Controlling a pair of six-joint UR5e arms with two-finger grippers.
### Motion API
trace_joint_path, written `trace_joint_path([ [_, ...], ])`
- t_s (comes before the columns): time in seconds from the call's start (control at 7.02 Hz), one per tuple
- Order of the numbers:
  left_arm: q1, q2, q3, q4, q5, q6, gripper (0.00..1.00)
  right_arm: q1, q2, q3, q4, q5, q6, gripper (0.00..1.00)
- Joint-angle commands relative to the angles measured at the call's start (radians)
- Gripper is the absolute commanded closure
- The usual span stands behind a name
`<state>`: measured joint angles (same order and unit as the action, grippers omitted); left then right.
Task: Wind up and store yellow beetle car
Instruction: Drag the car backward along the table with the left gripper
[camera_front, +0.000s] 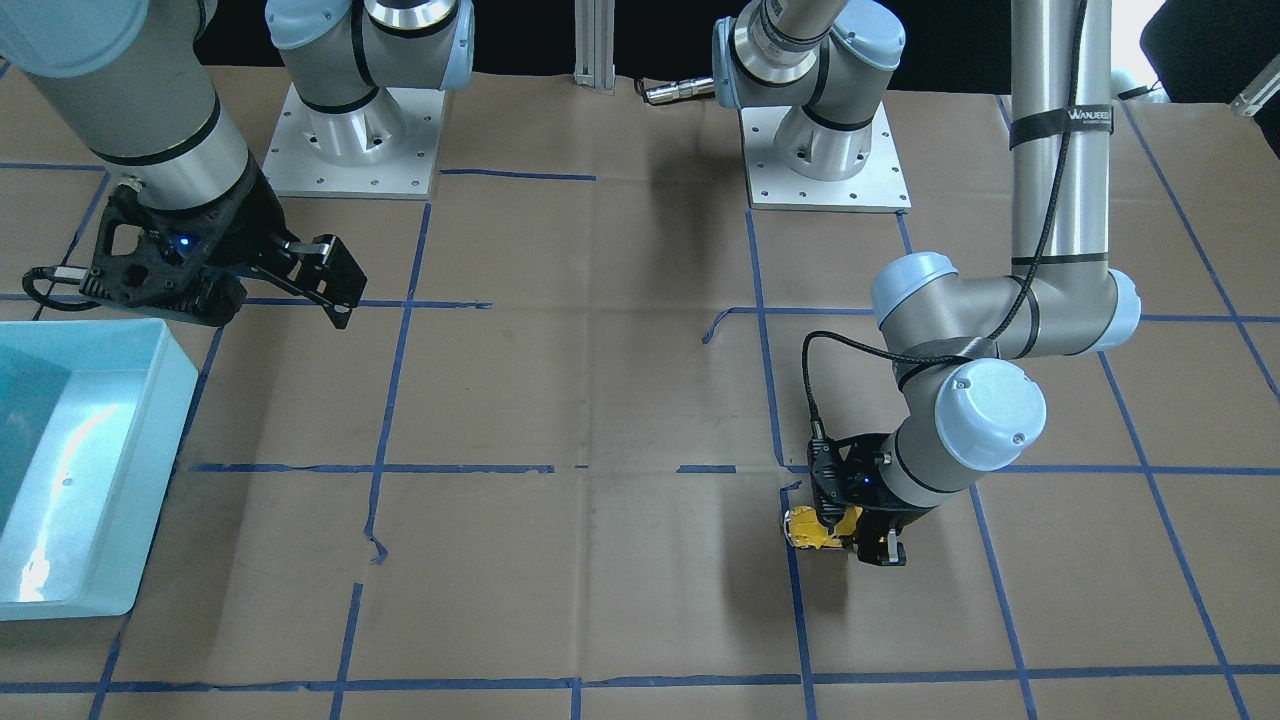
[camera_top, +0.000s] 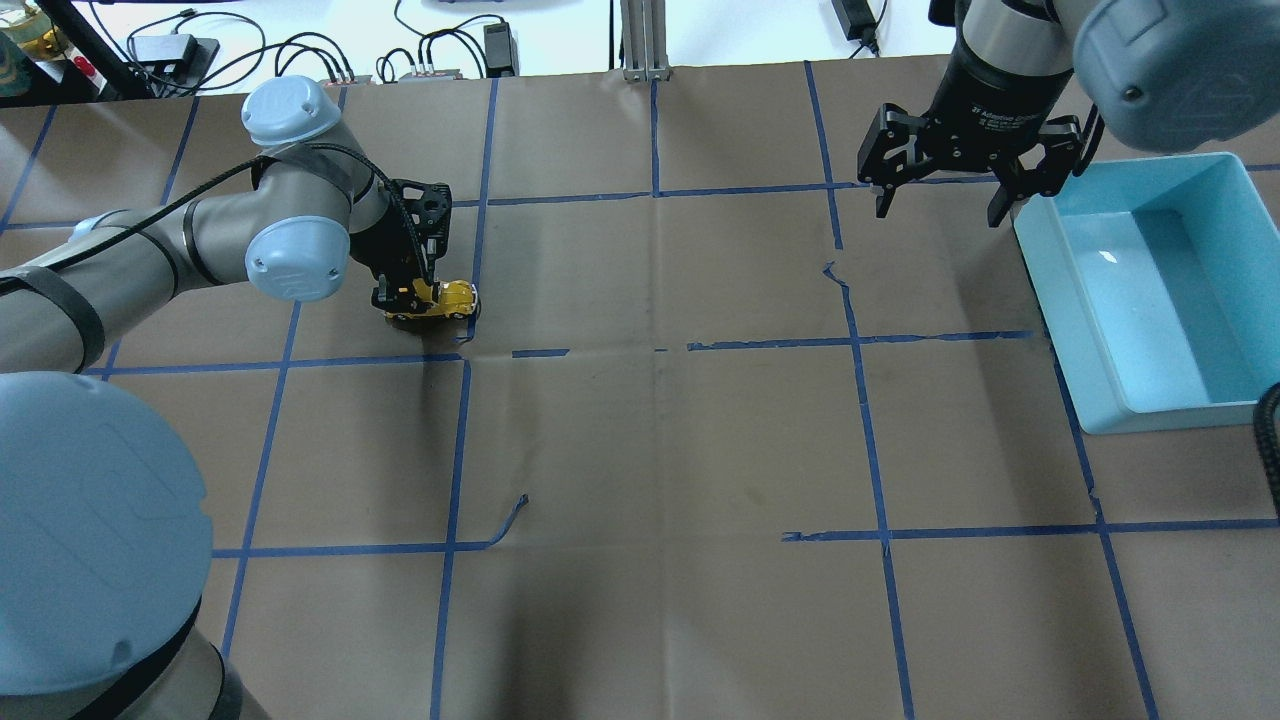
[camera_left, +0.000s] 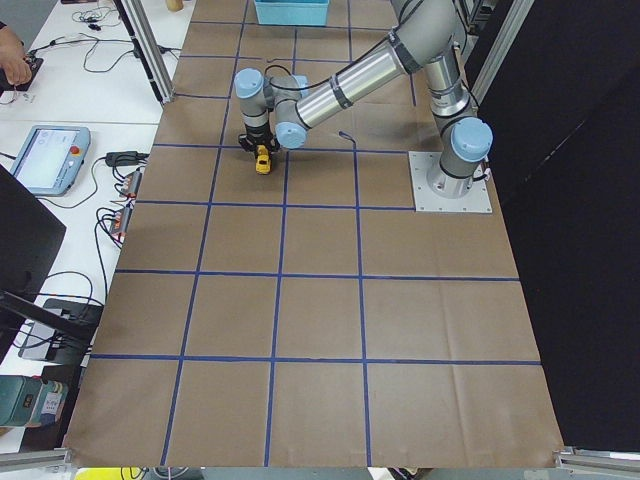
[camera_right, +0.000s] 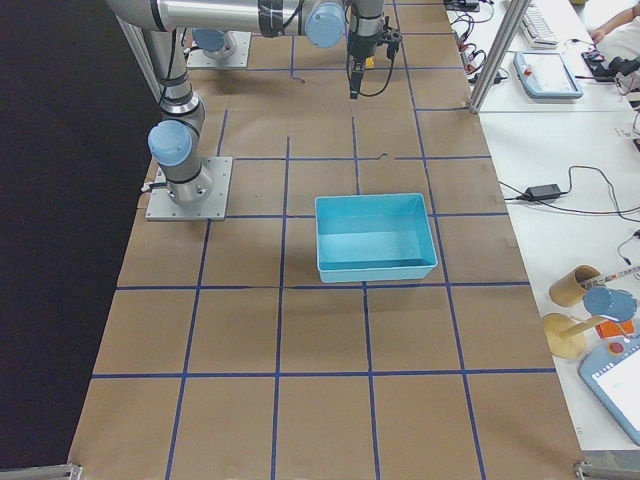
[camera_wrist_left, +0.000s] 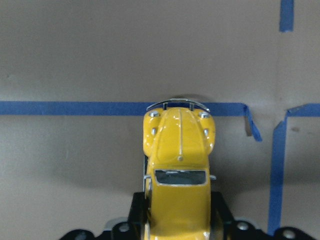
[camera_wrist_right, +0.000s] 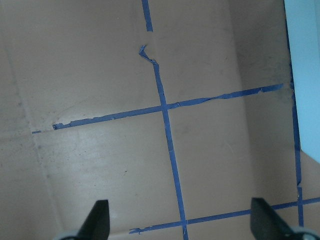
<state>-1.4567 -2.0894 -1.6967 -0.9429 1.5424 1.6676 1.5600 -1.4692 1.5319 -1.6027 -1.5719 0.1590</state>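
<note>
yellow beetle car (camera_wrist_left: 178, 165): glossy rounded shell, dark windscreen, thin silver bumper; sits on the bench (camera_top: 660, 450), matte creased brown paper gridded with blue tape, nose at a tape line. left pincer (camera_top: 415, 300) clamped on its flanks, bonnet poking out past the black fingers. right pincer (camera_top: 940, 212) jaws apart, near a smooth pale-blue rectangular tub (camera_top: 1040, 262), well apart from the car

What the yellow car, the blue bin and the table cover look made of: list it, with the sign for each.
Yellow beetle car: glossy painted shell, likely die-cast metal or hard plastic; sharp highlights and a shiny silver bumper.
Blue bin: smooth moulded plastic, by its even colour and soft sheen.
Table cover: matte brown paper, showing fold creases.
</note>
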Motion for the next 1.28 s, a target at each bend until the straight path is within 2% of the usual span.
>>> trace_joint_path([
  [0.0, 0.013, 0.003, 0.0, 0.0, -0.001, 0.006, 1.0, 0.0, 0.001, 0.001, -0.003, 0.001, -0.001, 0.0],
  [1.14, 0.048, -0.003, -0.001, 0.006, -0.001, 0.049, 1.0, 0.0, 0.0, 0.001, -0.008, 0.001, -0.001, 0.0],
])
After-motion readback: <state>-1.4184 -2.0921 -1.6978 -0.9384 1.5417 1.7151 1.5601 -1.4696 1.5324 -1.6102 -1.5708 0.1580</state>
